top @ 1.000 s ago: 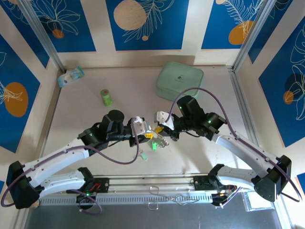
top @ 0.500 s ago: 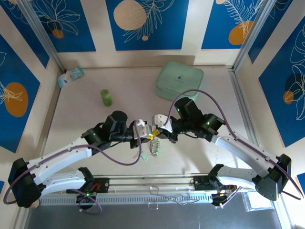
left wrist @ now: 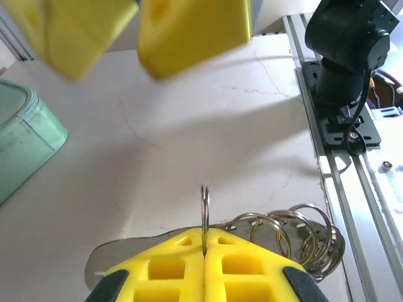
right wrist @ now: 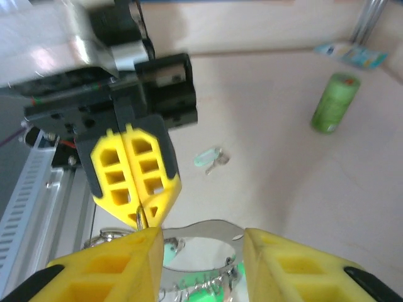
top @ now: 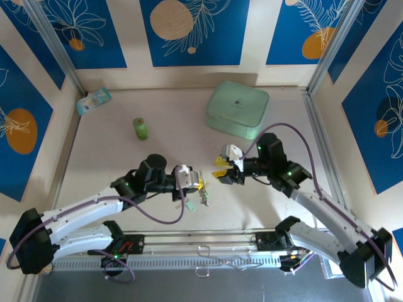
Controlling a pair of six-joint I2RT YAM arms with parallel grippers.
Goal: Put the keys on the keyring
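Observation:
My left gripper [top: 200, 184] is shut on a thin split ring [left wrist: 204, 204] of the keyring [right wrist: 208, 228]. The keyring is a silvery loop that hangs below the yellow fingers [right wrist: 135, 170], with several small rings [left wrist: 296, 229] along its edge. Mint-headed keys [right wrist: 208, 288] dangle from its lower side. One loose key [top: 189, 204] with a pale green head lies on the table below the left gripper, also in the right wrist view [right wrist: 211, 158]. My right gripper [top: 218, 171] stands open just right of the keyring, its fingers [right wrist: 107, 270] apart on either side of the loop without touching it.
A mint-green rounded case [top: 237, 109] sits at the back right. An upright green cylinder [top: 140, 128] and a small packet [top: 94, 100] stand at the back left. The metal rail [top: 201, 242] with the arm bases runs along the near edge.
My right gripper has opened, let go of the keyring and drawn back to the right. My left gripper has shut on the ring and now carries the keyring alone.

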